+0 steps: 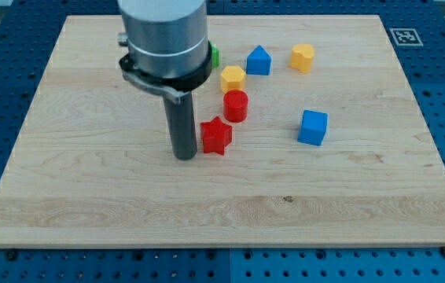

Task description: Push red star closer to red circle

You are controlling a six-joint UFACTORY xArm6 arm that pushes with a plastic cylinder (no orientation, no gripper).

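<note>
The red star (216, 136) lies near the board's middle. The red circle (236, 105), a short red cylinder, stands just above and to the right of it, a small gap between them. My tip (185, 155) rests on the board right at the star's left side, touching it or nearly so. The arm's grey body rises above the tip towards the view's top.
A yellow hexagon (233, 78) sits just above the red circle. A blue house-shaped block (259, 60) and a yellow block (303, 57) lie further up right. A blue cube (313, 127) is at the right. A green block (215, 55) peeks from behind the arm. The wooden board (89, 196) lies on a blue table.
</note>
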